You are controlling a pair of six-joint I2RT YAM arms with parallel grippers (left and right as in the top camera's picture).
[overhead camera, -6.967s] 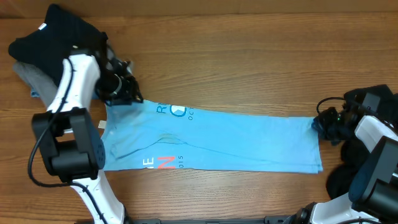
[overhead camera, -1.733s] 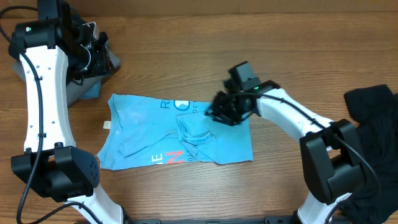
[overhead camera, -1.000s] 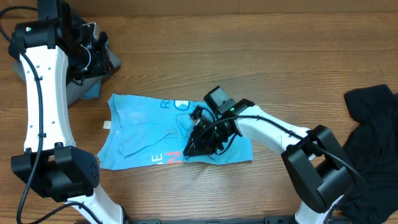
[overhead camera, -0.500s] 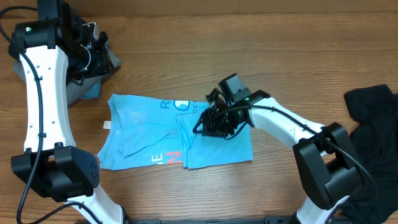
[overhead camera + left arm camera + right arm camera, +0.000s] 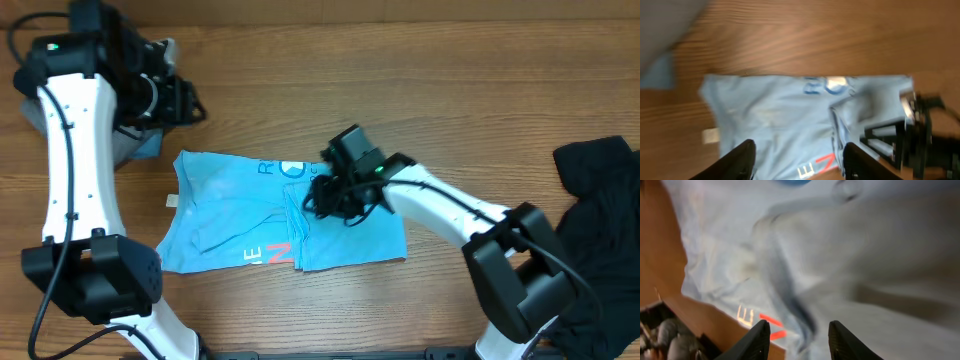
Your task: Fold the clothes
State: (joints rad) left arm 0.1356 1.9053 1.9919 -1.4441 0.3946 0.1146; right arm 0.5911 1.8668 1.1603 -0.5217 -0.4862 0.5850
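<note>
Overhead view: The light blue T-shirt [image 5: 230, 215] lies flat on the wooden tabletop [image 5: 400, 80], left of centre. Its right part is doubled over toward the middle, and a raised crease runs down just beside the red letters [image 5: 265, 256]. The right end effector [image 5: 318, 198] sits low over the doubled part, near the shirt's upper edge. The left end effector [image 5: 185, 103] hangs apart from the shirt, toward the far left corner, beside a gray cloth [image 5: 125, 148]. A black garment [image 5: 600, 200] lies bunched at the right edge of the tabletop, well apart from the T-shirt.

Left wrist view: The left end effector [image 5: 799, 152] is released. Its fingers [image 5: 745, 160] stand wide with nothing between them, high above the T-shirt. A small white tag [image 5: 711, 135] juts out at the shirt's left edge. The gray cloth fills the upper left corner.

Right wrist view: The picture is blurred. The right end effector [image 5: 797, 330] is released, with its fingers [image 5: 757, 340] parted and no cloth pinched between them. Light blue fabric fills the view close beneath, with a dark fold ridge running down toward the gap. Whether the fingertips touch the fabric cannot be told.
</note>
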